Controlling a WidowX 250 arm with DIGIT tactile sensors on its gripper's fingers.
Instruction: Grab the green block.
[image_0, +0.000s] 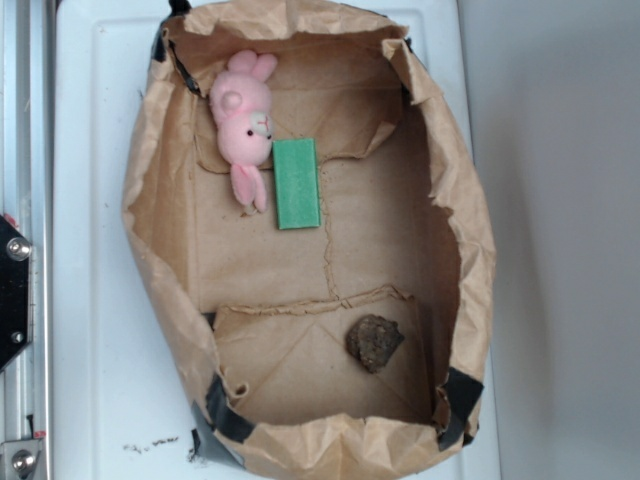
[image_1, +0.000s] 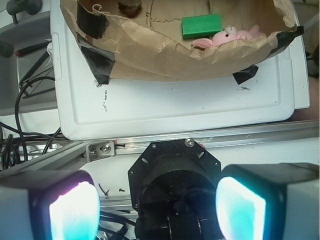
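The green block is a flat bright-green slab lying on the floor of the open brown paper bag, right beside the pink plush bunny. In the wrist view the green block shows far off at the top, inside the bag, with the bunny next to it. My gripper is open and empty, its two pads wide apart at the bottom of the wrist view, well back from the bag and above the robot's black base. The gripper is out of the exterior view.
A brown lumpy rock lies at the bag's near end. The bag sits on a white tray. An aluminium rail, the black base mount and loose cables lie between gripper and tray.
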